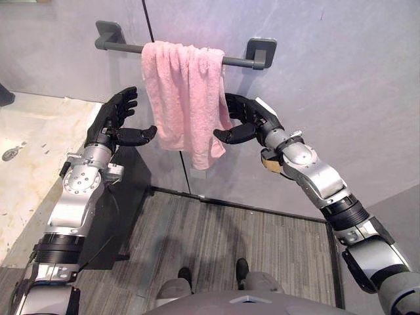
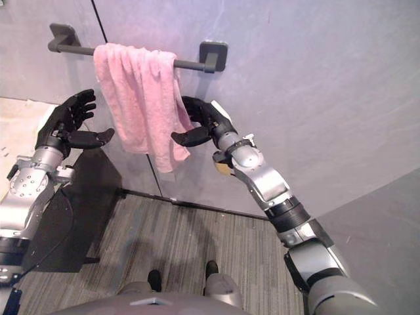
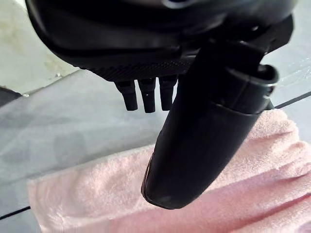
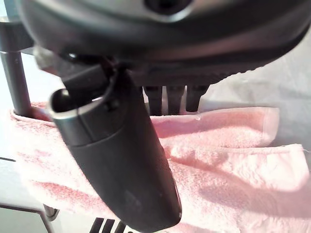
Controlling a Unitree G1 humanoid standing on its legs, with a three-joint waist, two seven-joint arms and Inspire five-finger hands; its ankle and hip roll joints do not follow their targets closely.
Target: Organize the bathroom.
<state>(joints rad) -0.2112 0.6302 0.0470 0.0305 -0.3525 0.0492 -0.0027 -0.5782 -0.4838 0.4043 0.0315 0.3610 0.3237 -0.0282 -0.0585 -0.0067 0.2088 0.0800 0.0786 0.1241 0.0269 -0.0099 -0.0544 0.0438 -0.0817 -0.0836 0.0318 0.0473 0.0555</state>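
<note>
Pink terry, nubbly and soft, is what I see at the centre: a towel (image 1: 186, 98) draped over a dark grey bar (image 1: 125, 47) fixed to a smooth grey wall (image 1: 341, 79). It hangs in bunched vertical folds, gathered narrow over the bar, with one corner drooping lower on the right side.

Going left to right: at far left there is a pale, speckled countertop (image 1: 33, 151), then a dark matte panel (image 1: 121, 216) low against the wall. My left hand (image 1: 113, 123) is raised just beside the towel's left edge, clear of the cloth. Its fingers (image 1: 125, 102) are straight and spread upward, thumb stuck out toward the towel, so I read it as wide and holding nothing. In the left wrist view the thumb juts out in front of the pink pile.

The bar is a round rod, ending in a blocky square bracket (image 1: 261, 51) at each end.

My right hand (image 1: 252, 118) sits at the towel's right edge, fingers (image 1: 237, 104) loosely curved behind the cloth and thumb pointing in across its front; they look parted, not clamped on the fabric.

Below, a ribbed grey-brown mat (image 1: 223, 236) covers the floor.
</note>
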